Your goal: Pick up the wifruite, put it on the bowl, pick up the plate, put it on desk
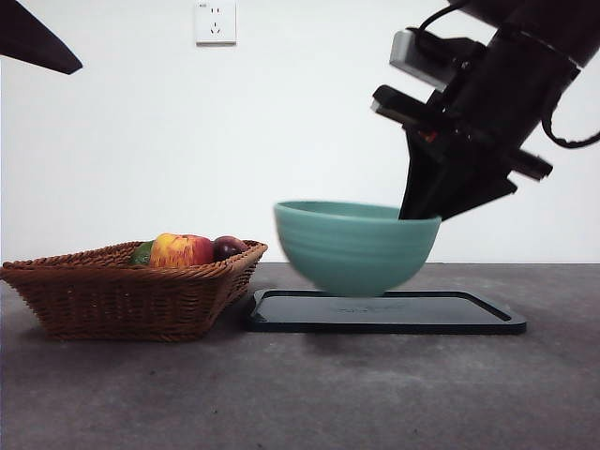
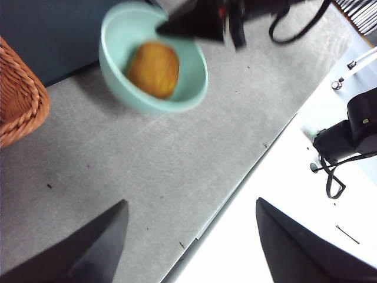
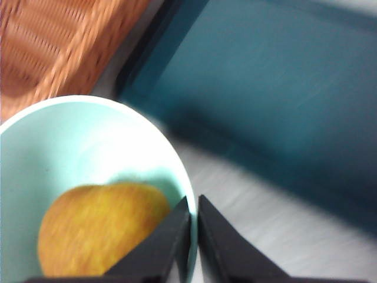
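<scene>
**Bowl gripped by its rim and lifted off the tray**

Nearest the front camera, the bare desk is spread wide, and on it the wicker basket is set with an apple and a dark plum inside. Just beside the basket a flat dark tray is laid, presumably the plate meant by the task.

The bowl is seen slightly blurred and appears to be raised just clear of the tray rather than resting on it. It is held that way by the right gripper, whose jaws are closed on the rim, one inside the wall and one outside, with only the thin rim between them. A rim grip is likely chosen because the bowl is too wide to be spanned.

The wifruite is already lying in the bottom of the bowl, so the first part of the task is judged done. The bowl is probably being lifted only briefly, to be set down on the tray; a tilt could let the fruit roll.

The left gripper is held well apart from the work, its jaws spread wide and empty over the desk edge.
</scene>
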Robot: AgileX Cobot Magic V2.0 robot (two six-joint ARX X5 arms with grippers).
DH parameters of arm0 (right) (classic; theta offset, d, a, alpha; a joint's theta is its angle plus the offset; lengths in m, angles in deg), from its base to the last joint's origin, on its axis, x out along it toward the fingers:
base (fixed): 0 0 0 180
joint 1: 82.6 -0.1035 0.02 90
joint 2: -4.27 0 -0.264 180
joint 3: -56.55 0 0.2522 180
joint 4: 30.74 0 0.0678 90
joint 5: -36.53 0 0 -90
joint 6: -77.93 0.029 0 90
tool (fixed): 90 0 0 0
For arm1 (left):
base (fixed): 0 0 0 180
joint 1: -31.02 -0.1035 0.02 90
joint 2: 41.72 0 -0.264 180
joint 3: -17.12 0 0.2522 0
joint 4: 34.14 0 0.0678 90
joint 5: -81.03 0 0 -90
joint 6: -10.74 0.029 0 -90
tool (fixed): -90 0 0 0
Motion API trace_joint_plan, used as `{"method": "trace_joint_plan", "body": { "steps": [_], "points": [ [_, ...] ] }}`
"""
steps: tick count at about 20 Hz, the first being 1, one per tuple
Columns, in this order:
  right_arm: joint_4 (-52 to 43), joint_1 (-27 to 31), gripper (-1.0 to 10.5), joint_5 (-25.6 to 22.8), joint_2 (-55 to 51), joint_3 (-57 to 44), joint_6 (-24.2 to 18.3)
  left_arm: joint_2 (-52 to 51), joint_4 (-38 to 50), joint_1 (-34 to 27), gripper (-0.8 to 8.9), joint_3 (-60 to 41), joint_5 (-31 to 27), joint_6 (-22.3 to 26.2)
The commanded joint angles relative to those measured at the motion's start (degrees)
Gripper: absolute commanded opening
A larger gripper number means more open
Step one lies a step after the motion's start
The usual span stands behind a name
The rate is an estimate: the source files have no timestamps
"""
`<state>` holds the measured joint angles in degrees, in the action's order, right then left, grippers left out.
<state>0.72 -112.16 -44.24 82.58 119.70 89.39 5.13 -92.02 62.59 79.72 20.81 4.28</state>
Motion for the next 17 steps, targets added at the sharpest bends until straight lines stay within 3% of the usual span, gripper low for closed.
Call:
{"method": "trace_joint_plan", "body": {
  "steps": [1, 8, 17],
  "points": [
    [-0.48, 1.99, 0.1, -0.37, 1.77, 3.69, -1.86, 0.26, 0.35, 0.33, 3.44, 0.57, 0.07, 1.05],
    [-1.44, 7.34, 0.1, -0.31, 14.58, 13.84, -3.39, 0.26, 0.33, 0.33, 3.44, 0.57, 0.07, 1.05],
    [-3.78, 8.11, 0.1, -0.28, 25.88, 19.23, -4.66, 0.26, 0.28, 0.33, 3.44, 0.57, 0.07, 1.05]
  ]
}}
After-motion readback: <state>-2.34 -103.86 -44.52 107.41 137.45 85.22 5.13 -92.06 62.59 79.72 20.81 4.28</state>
